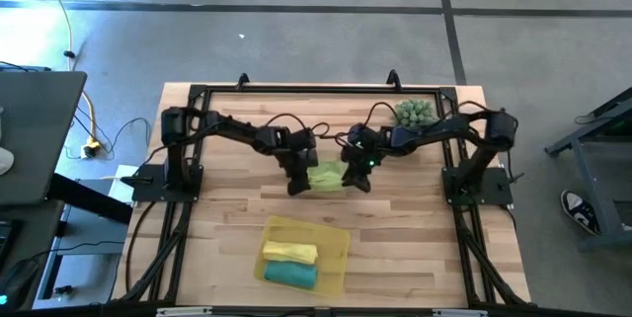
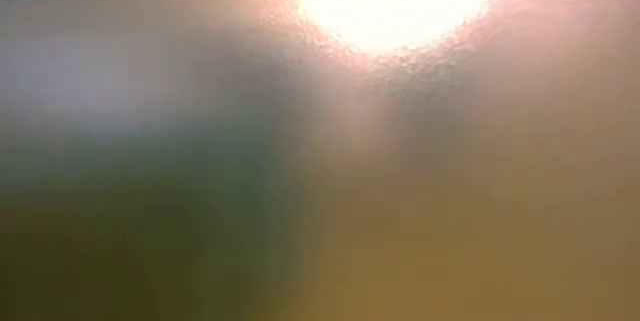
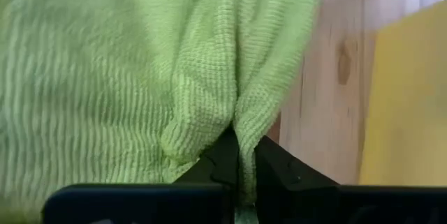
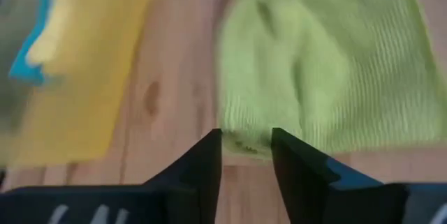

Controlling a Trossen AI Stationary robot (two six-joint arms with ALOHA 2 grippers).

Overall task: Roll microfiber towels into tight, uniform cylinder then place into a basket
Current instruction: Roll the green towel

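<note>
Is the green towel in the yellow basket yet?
Not yet. The lime green microfiber towel lies bunched on the wooden table between the left gripper and right gripper, away from the shallow yellow basket.

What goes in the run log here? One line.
left gripper: shut on lime towel | right gripper: open at towel | yellow, teal towels: in basket

Just a wooden worktop (image 1: 227, 208) really, with a spiky green ball plant (image 1: 413, 113) at the far right. Off to the right, a shoe (image 1: 579, 210) on the floor.
</note>
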